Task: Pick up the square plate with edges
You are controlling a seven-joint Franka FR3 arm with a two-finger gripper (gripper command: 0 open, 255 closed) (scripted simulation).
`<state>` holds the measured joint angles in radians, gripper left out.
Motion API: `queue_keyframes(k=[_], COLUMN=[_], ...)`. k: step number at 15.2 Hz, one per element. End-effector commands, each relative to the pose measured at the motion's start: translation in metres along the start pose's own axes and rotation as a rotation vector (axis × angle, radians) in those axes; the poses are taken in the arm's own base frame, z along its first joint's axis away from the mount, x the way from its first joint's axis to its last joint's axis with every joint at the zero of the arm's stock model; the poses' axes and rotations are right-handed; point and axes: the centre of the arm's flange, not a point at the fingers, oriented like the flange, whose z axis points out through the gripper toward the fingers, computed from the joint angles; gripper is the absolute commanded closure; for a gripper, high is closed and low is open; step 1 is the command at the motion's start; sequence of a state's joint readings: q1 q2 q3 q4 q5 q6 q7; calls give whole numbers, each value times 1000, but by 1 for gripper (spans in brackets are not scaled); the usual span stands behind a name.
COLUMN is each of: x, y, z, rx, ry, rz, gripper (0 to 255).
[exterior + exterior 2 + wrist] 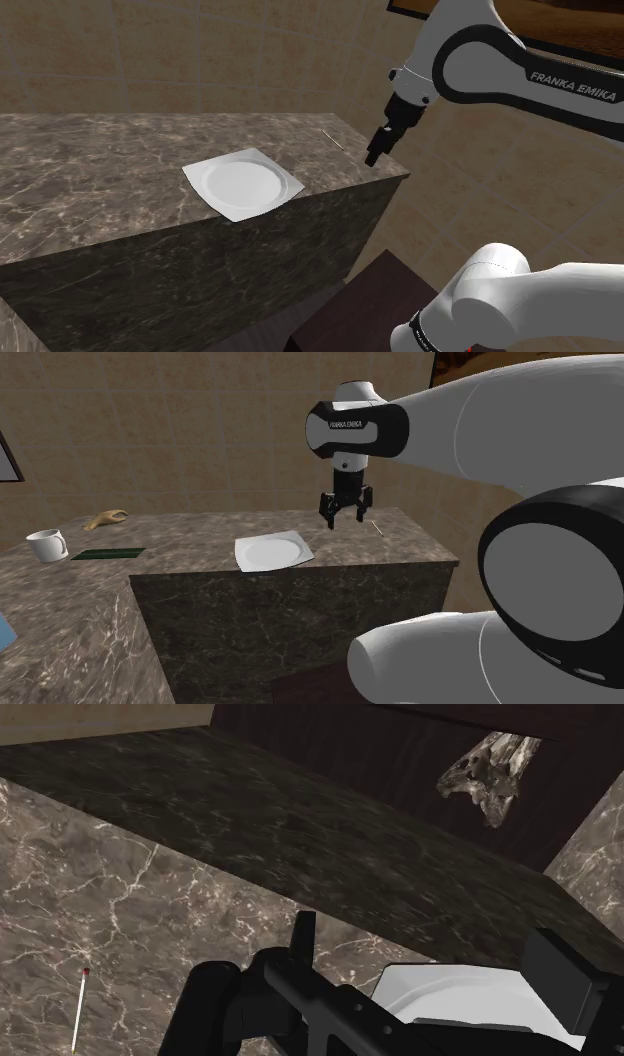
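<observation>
A white square plate with a round well and raised edges lies flat on the dark marble counter, close to its front edge. It also shows in the second exterior view, plate. My black gripper hangs above the counter's corner, off to the shoulder view's right of the plate and clear of it. From the second exterior view the gripper points down with its fingers apart, nothing between them. In the wrist view the open gripper has the plate low in view beyond its fingers, untouched.
A thin stick with a red tip lies on the counter near the gripper. At the counter's far end stand a white mug, a tan curved object and a dark green strip. The counter drops off beside the dark stand.
</observation>
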<state>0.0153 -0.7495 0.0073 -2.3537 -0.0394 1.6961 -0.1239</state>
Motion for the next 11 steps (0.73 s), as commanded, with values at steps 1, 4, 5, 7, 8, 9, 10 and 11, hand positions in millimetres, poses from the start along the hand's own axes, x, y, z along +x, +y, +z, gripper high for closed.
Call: queue_keyframes(k=[1,4,5,7,8,9,10,11], x=[0,17,22,30,33,36,38,40], y=[0,-40,-54,-81,-94,-107,-120,-133], z=[0,15,21,34,41,48,56,64], rx=[0,-104,-139,-208,-243,-277,-312,-347], ry=[0,60,80,120,139,159,179,199], rz=[0,-134,-178,-268,-312,-357,-401,-446], gripper=[0,0,0,0,0,0,0,0])
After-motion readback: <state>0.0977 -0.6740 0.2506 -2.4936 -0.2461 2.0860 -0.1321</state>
